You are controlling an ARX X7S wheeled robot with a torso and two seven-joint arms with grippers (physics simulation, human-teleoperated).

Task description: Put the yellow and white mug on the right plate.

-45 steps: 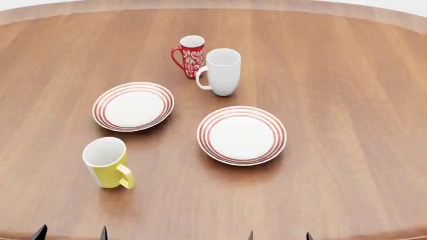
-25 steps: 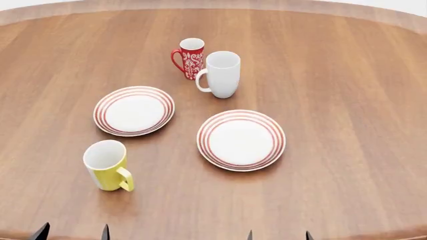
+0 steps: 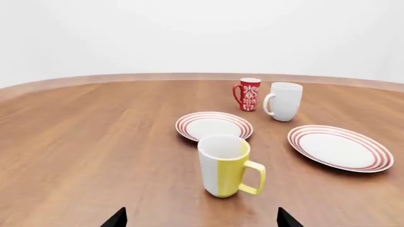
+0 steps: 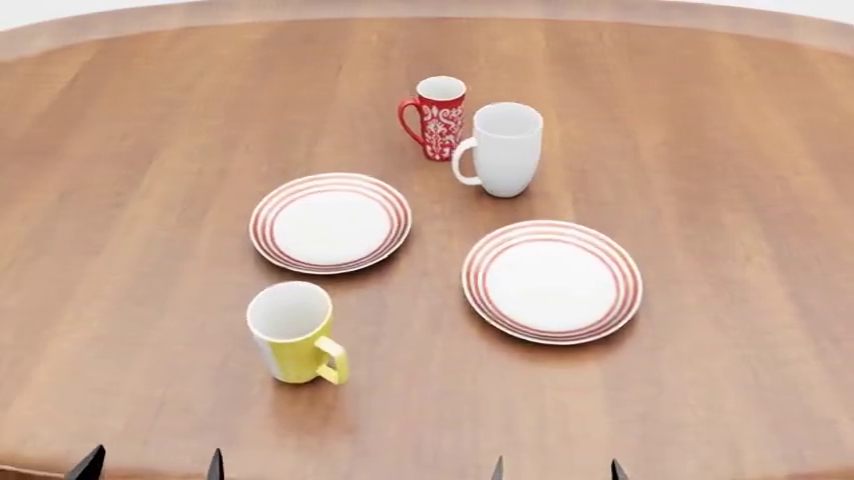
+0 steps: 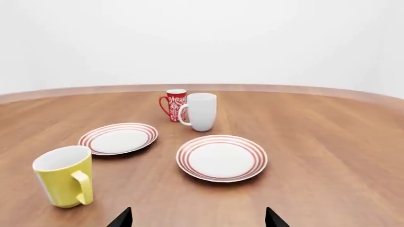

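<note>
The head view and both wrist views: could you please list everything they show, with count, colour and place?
yellow and white mug: one, yellow outside, white inside, upright on the table at near left, handle toward the robot's right.
right plate: one, white with red rings, bare, at centre right.
left plate: one, same pattern, bare, beyond the yellow mug.
white mug: one, all white, upright, beyond the right plate.
red mug: one, red with white pattern, just left of and behind the white mug.
table: one, brown wood, round edge.
left hand: dark fingertips apart at the near edge, holding nothing.
right hand: likewise.
</note>
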